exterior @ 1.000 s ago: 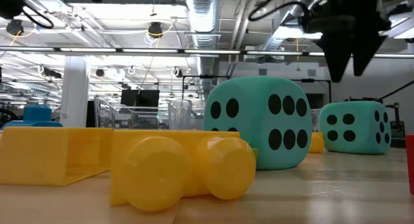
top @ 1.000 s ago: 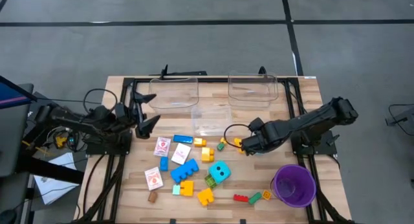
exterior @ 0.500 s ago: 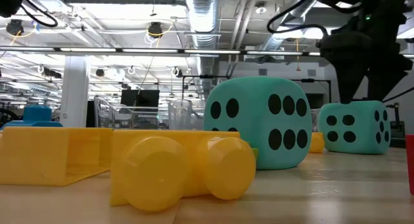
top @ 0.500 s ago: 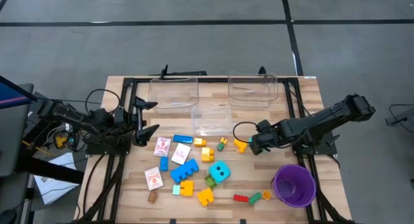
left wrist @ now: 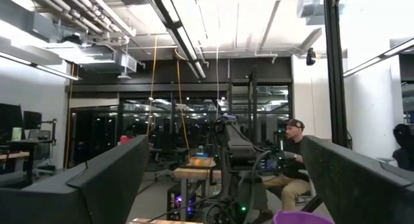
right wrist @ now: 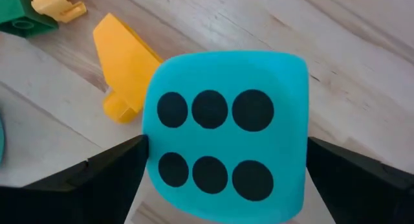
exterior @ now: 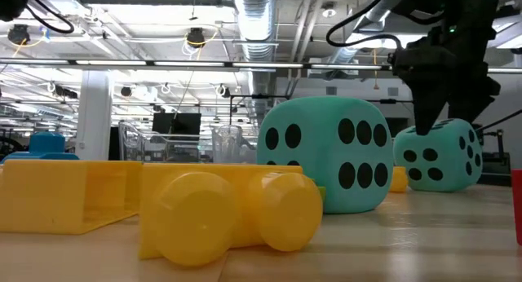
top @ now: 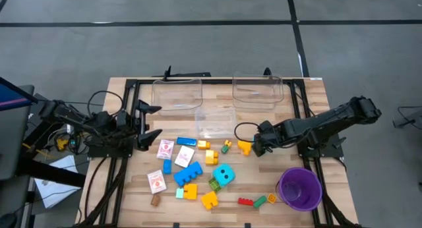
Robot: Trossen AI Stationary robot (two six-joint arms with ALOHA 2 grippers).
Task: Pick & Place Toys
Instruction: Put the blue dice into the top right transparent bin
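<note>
The right gripper (right wrist: 223, 179) stands low over a turquoise die (right wrist: 223, 136), its jaws spread wide; in the right wrist view a dark finger (right wrist: 103, 169) shows on each flank of the die, which sits squarely between them with its six-dot face turned up toward the wrist; whether the pads already touch its sides cannot be told. In the low view that die (exterior: 440, 156) looks tipped rather than flat on the table, under the gripper (exterior: 436, 111). Just beyond the die from the wrist lies a yellow brick (right wrist: 126, 62), and farther out a green brick (right wrist: 22, 20).

A die has no long axis, so the grasp turns only on centring; judged from here, the die is already centred, and closing should be the next move. The yellow brick is close enough to be nudged.

The second turquoise die (top: 224, 174) lies farther out among the scattered bricks, toward the table's middle. The left gripper (top: 153, 122) waits at its own side, fingers wide, holding nothing, near the red-and-white card packs (top: 165, 149); the right arm is clearly nearer this die.
</note>
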